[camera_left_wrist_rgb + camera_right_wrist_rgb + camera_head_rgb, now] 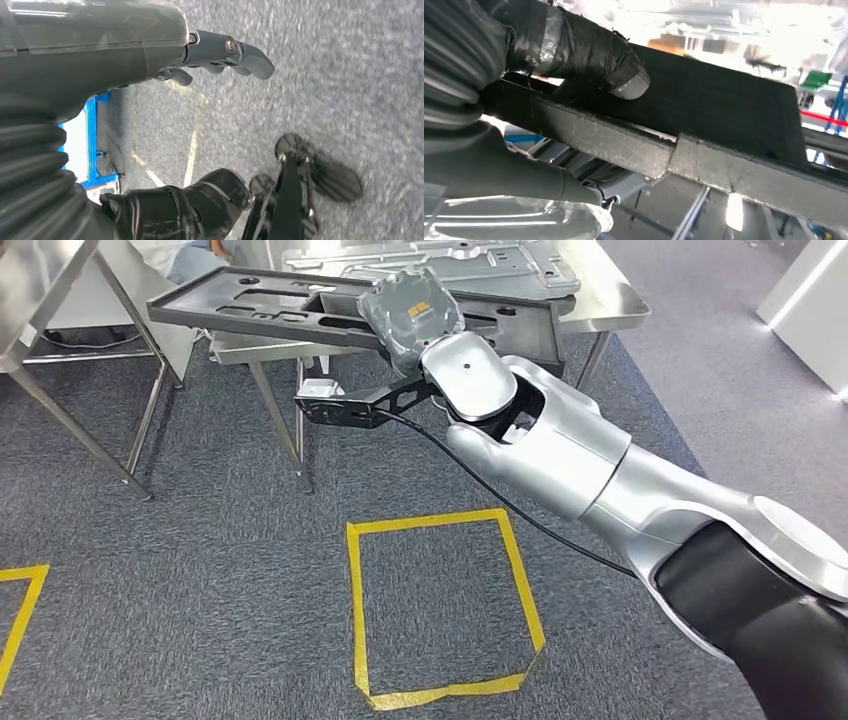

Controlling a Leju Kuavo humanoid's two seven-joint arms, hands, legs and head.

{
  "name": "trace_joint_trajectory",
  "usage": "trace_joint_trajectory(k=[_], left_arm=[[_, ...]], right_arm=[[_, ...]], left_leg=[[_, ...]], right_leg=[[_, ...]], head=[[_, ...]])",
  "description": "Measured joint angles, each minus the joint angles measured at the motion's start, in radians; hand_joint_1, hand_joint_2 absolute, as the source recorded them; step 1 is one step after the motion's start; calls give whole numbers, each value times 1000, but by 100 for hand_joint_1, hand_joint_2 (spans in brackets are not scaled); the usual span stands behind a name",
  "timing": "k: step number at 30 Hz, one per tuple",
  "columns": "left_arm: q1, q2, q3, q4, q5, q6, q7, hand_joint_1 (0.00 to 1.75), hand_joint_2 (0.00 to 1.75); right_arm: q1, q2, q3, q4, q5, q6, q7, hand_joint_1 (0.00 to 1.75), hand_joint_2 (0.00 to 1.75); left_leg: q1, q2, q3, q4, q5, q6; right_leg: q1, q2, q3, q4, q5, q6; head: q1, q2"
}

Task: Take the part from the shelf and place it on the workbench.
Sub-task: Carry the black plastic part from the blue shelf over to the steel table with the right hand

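Grey carpet (200, 570), metal workbench (610, 300) at 12 o'clock. Right hand (410, 312) grasps part (300, 305) at one edge; long overhang, may tilt, slip. Left hand (220, 55) empty, fingers loosely apart.

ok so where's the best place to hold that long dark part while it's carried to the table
By its near long edge, about where the right hand grips it now. The dark part is a long flat frame with cutouts, held roughly level at the near edge of the metal workbench. The right wrist view shows a thick raised rim under the thumb, probably the firmest purchase.
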Motion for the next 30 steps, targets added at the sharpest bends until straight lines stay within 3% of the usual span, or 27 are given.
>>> trace_joint_trajectory(k=[2,3,4,5,7,9,14,15,17,19,20,21,22,24,26,28,30], left_arm=[[0,0,0,0,0,-1,-1,0,175],[0,0,0,0,-1,-2,-2,0,175],[0,0,0,0,-1,-3,-2,0,175],[0,0,0,0,-2,-5,-2,0,175],[0,0,0,0,-2,-8,-2,0,175],[-1,0,0,0,-2,-9,1,0,175],[0,0,-1,0,2,-9,11,0,175],[0,0,-1,0,2,-8,12,0,175],[0,0,-1,0,3,-7,12,0,175],[1,1,-1,0,3,-7,12,0,175],[2,1,-1,0,4,-7,12,0,175],[3,1,-1,0,4,-7,12,0,175],[3,1,-1,0,4,-7,12,0,175],[1,2,-1,0,4,-7,12,0,175],[-2,3,-1,0,4,-9,10,0,175],[-2,3,-1,0,3,-14,8,0,175],[0,3,-2,0,2,-18,7,0,175]], right_arm=[[5,0,0,3,1,-2,1,175,175],[10,0,0,4,1,-3,1,175,175],[15,0,0,6,1,-3,1,175,175],[20,1,0,8,1,-4,0,175,175],[23,5,0,14,1,-6,-2,175,175],[22,14,0,23,2,-13,-7,175,175],[23,37,0,46,16,-21,-17,175,175],[22,42,0,50,19,-21,-17,175,175],[24,51,1,57,23,-21,-20,175,175],[29,57,1,65,25,-21,-24,175,175],[31,60,2,68,26,-21,-25,175,175],[31,62,2,71,26,-21,-25,175,175],[31,64,2,74,26,-21,-25,175,175],[26,66,2,79,27,-21,-25,175,175],[23,67,2,83,28,-21,-25,175,175],[22,70,2,86,28,-22,-25,175,175],[21,72,2,89,29,-22,-25,175,175]], left_leg=[[-1,0,5,0,-5,6],[-2,0,7,1,-8,7],[-1,-1,9,3,-11,7],[-1,-3,12,6,-16,6],[1,-7,16,16,-28,0],[-1,-9,13,25,-37,-10],[0,-8,5,43,-56,-35],[1,-6,-12,81,-76,-38],[1,-2,-77,208,-126,-43],[1,-2,-133,297,-139,-45],[0,0,-136,289,-119,-43],[-1,4,-120,243,-83,-39],[-4,15,-91,174,-44,-32],[-18,48,-36,56,-2,-18],[-28,56,-20,22,-3,-9],[-24,38,-16,12,1,-2],[-15,22,-7,2,5,7]], right_leg=[[-2,1,-69,127,-46,4],[-3,1,-101,177,-55,5],[-5,0,-121,196,-46,5],[-7,0,-122,178,-19,5],[-9,0,-81,62,55,3],[-7,2,-41,-31,88,-2],[-7,1,-25,-56,83,-24],[-8,-2,-21,-59,82,-30],[-6,-8,-14,-60,76,-39],[-2,-16,-7,-60,71,-44],[0,-20,-3,-60,68,-45],[1,-25,2,-60,64,-45],[3,-31,8,-60,60,-44],[8,-42,17,-60,53,-38],[12,-57,21,-62,48,-30],[13,-69,25,-62,42,-21],[11,-46,8,-20,15,-10]], head=[[2,0],[2,0],[2,0],[2,0],[2,0],[2,0],[-2,0],[-3,0],[-6,0],[-7,0],[-7,0],[-7,0],[-6,0],[-7,0],[-7,0],[-6,0],[-4,0]])
